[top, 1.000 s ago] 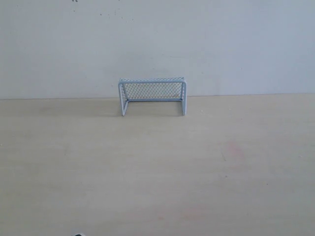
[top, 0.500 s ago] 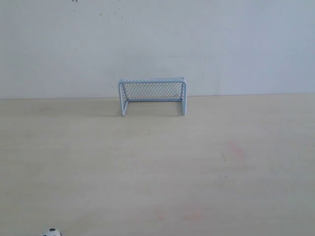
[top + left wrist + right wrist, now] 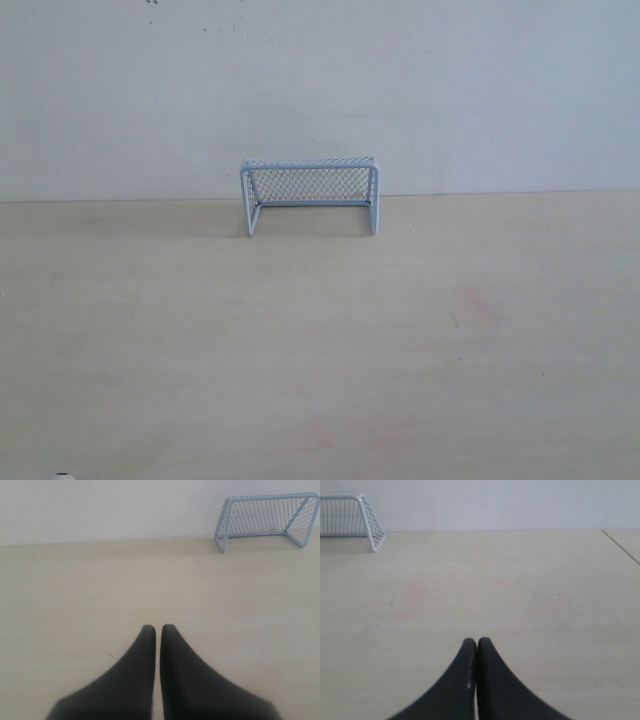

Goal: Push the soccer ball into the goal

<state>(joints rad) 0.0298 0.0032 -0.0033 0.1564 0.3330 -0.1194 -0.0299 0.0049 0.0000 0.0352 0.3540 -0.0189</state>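
Both the left fingers (image 3: 148, 640) and right fingers (image 3: 469, 652) were pressed shut on nothing, probably to act as blunt pushers. The goal (image 3: 310, 192) sat well ahead of them on the table (image 3: 400, 350). The soccer ball (image 3: 63, 476) was just a white sliver, not in front of either pair.

I'm seeing only a pale sliver of the soccer ball (image 3: 62, 476) at the bottom edge, lower left of the exterior frame. The edge is cutting off nearly all of it, and what is showing is too small to make out any pattern. In the left wrist view the frame edge is clipping one corner of the goal (image 3: 270, 498); in the right wrist view it is slicing most of it away. The left gripper (image 3: 158, 628) and right gripper (image 3: 477, 641) are both running off frame behind their fingers.
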